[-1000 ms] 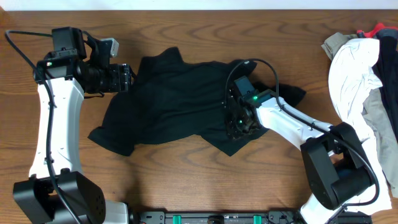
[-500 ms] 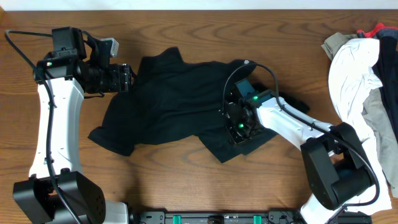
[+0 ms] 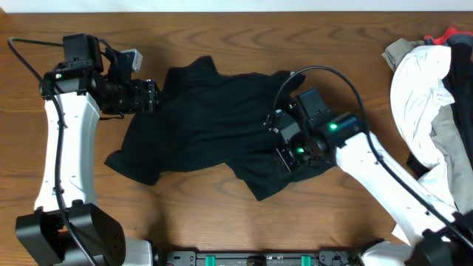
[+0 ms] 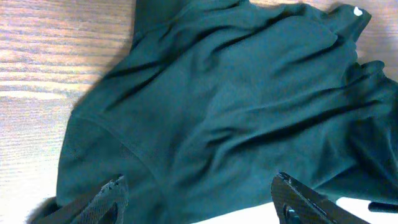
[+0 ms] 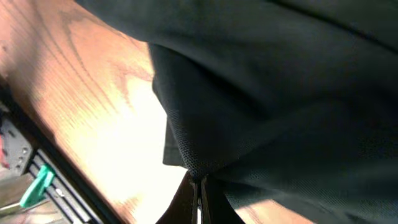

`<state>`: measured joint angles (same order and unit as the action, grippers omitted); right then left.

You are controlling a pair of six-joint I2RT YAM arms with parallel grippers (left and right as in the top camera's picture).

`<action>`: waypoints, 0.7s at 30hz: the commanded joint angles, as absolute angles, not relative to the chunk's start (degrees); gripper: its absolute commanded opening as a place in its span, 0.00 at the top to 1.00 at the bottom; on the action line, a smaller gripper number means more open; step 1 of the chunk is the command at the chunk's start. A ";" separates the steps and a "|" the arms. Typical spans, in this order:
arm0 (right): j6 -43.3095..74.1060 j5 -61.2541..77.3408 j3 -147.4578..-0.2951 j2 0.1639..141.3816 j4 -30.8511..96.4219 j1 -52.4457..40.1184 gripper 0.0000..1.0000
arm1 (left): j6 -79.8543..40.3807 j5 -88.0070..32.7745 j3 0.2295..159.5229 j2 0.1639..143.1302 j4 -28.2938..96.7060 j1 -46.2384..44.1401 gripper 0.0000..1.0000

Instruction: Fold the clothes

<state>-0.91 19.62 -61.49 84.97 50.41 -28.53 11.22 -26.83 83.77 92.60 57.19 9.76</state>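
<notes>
Overhead: black shirt (image 3: pixel 207 118) lies crumpled mid-table on the wood-grain table (image 3: pixel 222 37), soft matte fabric in uneven folds, its lower edge ragged in outline. Left wrist view shows creased cloth with a stitched seam and a small white mark (image 4: pixel 359 10) at the far corner. Right gripper (image 3: pixel 288 151) is closed tight, pinching a fold of the shirt's hem, seen as puckered weave in the right wrist view. Left gripper (image 3: pixel 151 96) stands wide apart at the shirt's upper left edge, holding nothing. Light-coloured garment pile (image 3: pixel 429 96) lies well apart at the right.

Robot lab setup, wood-grain table (image 3: pixel 222 29), two white arms (image 3: pixel 63 148), heaped laundry (image 3: pixel 425 81)
</notes>
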 commanded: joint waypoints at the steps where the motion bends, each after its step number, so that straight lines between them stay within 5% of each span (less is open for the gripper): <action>1: 6.13 -0.23 -61.47 83.74 51.72 -28.47 0.99 | 11.75 -27.38 83.96 92.82 57.74 10.04 0.24; 4: 7.18 -7.66 -61.39 84.55 50.30 -27.14 0.98 | 11.75 -27.38 83.96 92.82 57.71 10.04 0.24; 7: 5.45 -2.37 -61.39 85.47 48.29 -25.58 0.53 | 11.75 -27.38 83.96 92.82 57.76 10.04 0.24; 11: -0.82 12.14 -61.36 85.91 49.34 -25.78 0.67 | 11.75 -27.40 83.96 92.82 57.84 10.04 0.24; 21: -5.02 18.46 -55.05 88.40 47.16 -32.32 0.62 | 11.75 -27.40 83.96 92.82 57.82 10.04 0.24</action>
